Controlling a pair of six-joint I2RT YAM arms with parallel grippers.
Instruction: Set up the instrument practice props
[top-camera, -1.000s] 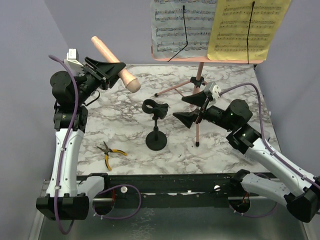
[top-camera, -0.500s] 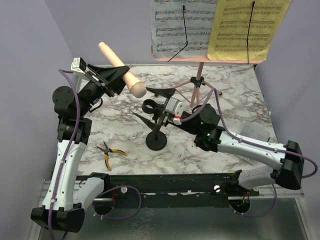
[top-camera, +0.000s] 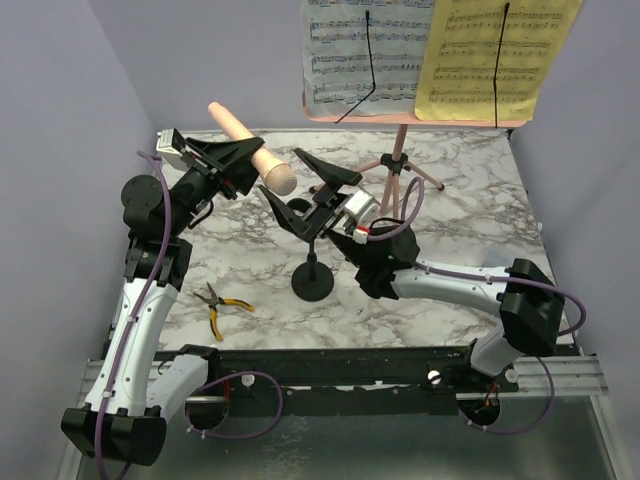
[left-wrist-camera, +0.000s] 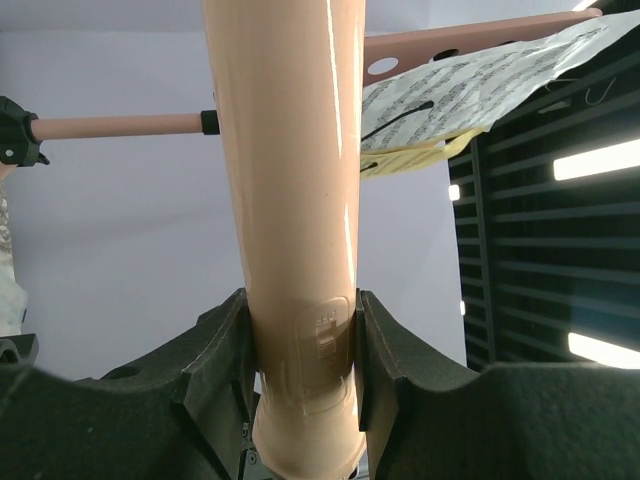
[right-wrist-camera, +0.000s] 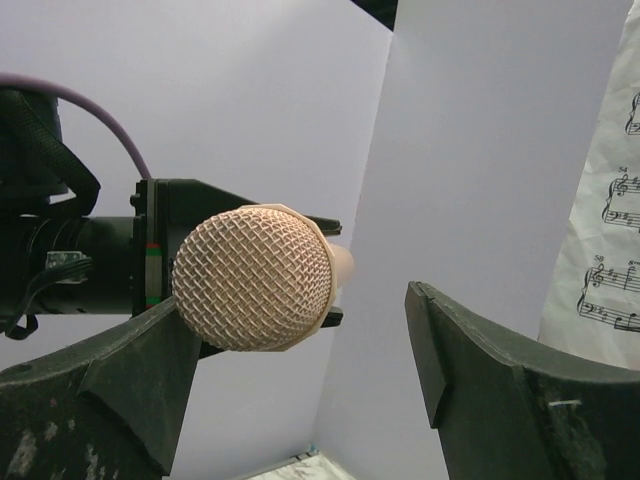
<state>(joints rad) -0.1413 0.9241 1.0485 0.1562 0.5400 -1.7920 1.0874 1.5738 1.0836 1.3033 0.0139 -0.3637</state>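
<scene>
Above the table (top-camera: 480, 210), just left of the small black mic stand (top-camera: 313, 272), the beige microphone (top-camera: 228, 118) is pinched at its body by the left tool (top-camera: 240, 162). Its mesh head is bracketed by the spread right tool (top-camera: 279, 170); contact cannot be told. Mounting the microphone appears to be the step in hand. Next, it probably needs aligning and lowering onto the stand's top.
</scene>
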